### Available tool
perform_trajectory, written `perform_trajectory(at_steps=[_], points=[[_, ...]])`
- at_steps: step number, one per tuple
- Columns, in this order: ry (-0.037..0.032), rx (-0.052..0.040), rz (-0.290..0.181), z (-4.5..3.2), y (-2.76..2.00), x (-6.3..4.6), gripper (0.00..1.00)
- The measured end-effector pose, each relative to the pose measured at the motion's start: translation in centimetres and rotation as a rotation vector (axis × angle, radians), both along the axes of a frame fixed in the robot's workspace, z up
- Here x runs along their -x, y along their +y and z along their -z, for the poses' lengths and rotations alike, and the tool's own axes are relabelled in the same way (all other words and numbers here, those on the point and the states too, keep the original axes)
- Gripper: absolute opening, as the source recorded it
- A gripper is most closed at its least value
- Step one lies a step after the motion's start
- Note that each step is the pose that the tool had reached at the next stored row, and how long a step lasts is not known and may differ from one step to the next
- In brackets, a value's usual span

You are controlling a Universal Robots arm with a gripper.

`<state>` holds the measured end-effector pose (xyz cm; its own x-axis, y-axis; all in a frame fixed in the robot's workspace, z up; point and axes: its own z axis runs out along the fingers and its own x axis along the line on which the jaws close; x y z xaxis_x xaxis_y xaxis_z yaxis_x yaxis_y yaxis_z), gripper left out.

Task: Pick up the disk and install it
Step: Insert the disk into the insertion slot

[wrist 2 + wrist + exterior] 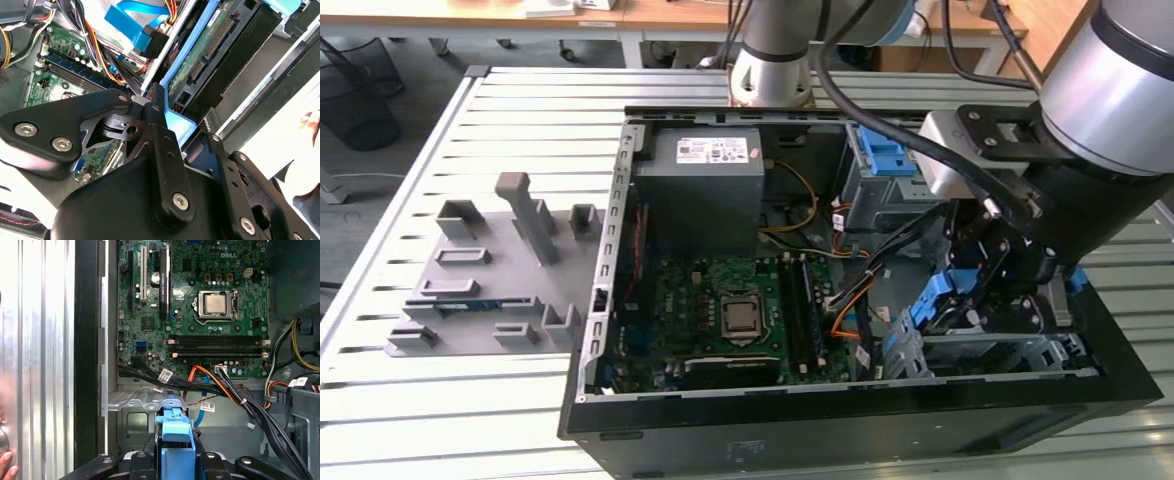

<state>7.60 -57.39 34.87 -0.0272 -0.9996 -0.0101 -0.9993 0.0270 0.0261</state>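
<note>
The disk (pixel 937 300) stands upright in its blue carrier over the metal drive bay (pixel 1001 352) at the front corner of the open computer case, on the exterior view's right. My gripper (pixel 977 298) is part open around it, its black fingers on either side of the carrier. In the second wrist view the disk (pixel 212 52) shows its green circuit-board underside and blue frame edge beyond a black finger (pixel 162 145). In the first wrist view the blue carrier (pixel 176 440) sits between my fingers, above the grey bay (pixel 137 415). The disk's label is hidden.
The motherboard (pixel 727 310) lies on the case floor, with orange and black cables (pixel 225 385) running close past the bay. A grey power supply (pixel 707 180) and a blue-tabbed drive cage (pixel 887 160) stand at the back. A grey fixture plate (pixel 494 270) lies outside. A person's hand (pixel 7 467) is nearby.
</note>
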Motion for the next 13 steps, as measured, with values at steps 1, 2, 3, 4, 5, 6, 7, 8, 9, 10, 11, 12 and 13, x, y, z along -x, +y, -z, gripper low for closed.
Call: perform_trajectory(at_steps=[1, 2, 3, 4, 5, 6, 7, 8, 9, 10, 11, 12, 13], points=[[0.0000, -0.0001, 0.000, 0.03, 0.00, 0.00, 0.36], [0.0000, -0.0002, 0.000, 0.07, 0.00, 0.00, 0.36], [0.0000, -0.0002, 0.000, 0.10, 0.00, 0.00, 0.36], [0.0000, -0.0002, 0.000, 0.12, 0.00, 0.00, 0.36], [0.0000, -0.0001, 0.000, 0.14, 0.00, 0.00, 0.36], [0.0001, 0.0001, 0.000, 0.15, 0.00, 0.00, 0.38], [0.0001, 0.0000, 0.000, 0.16, 0.00, 0.00, 0.38], [0.0000, -0.0002, 0.000, 0.19, 0.00, 0.00, 0.43], [0.0000, -0.0001, 0.000, 0.19, 0.00, 0.00, 0.43], [0.0000, -0.0001, 0.000, 0.19, 0.00, 0.00, 0.50], [0.0000, -0.0001, 0.000, 0.19, 0.00, 0.00, 0.50], [0.0000, -0.0001, 0.000, 0.20, 0.00, 0.00, 0.50], [0.0000, -0.0001, 0.000, 0.20, 0.00, 0.00, 0.50]])
